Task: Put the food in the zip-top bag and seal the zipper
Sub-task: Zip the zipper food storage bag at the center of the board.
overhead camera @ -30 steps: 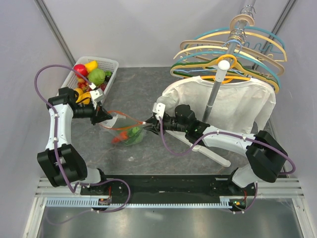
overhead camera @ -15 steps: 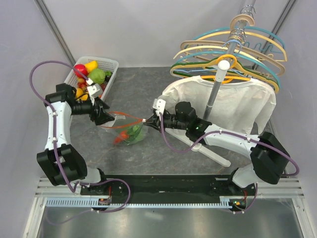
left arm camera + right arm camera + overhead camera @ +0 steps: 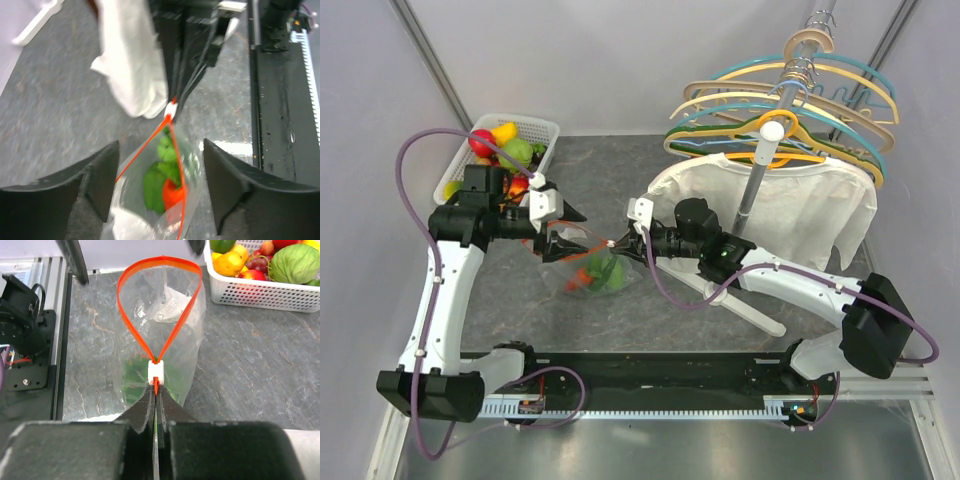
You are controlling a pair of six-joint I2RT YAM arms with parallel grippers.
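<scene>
The zip-top bag (image 3: 582,262) hangs from my right gripper over the grey table with green and orange food (image 3: 598,270) inside. Its mouth gapes as a loop of red-orange zipper (image 3: 160,259). My right gripper (image 3: 156,390) is shut on the zipper's end, just behind the white slider (image 3: 156,372); in the top view this gripper (image 3: 623,243) meets the bag's right corner. My left gripper (image 3: 161,145) hangs open above the bag, holding nothing, with the zipper (image 3: 138,153) and food (image 3: 165,182) showing between its fingers. From above, the left gripper (image 3: 563,213) sits over the bag's left end.
A white lattice basket (image 3: 535,122) of more toy fruit (image 3: 510,150) stands at the back left, also seen in the right wrist view (image 3: 260,295). A rack of hangers (image 3: 780,100) with a white shirt (image 3: 790,215) fills the right side.
My left gripper let go of the bag's left edge, opened, and rose up and rightward over the bag. The right gripper closed on the zipper end. The bag shifted slightly right.
</scene>
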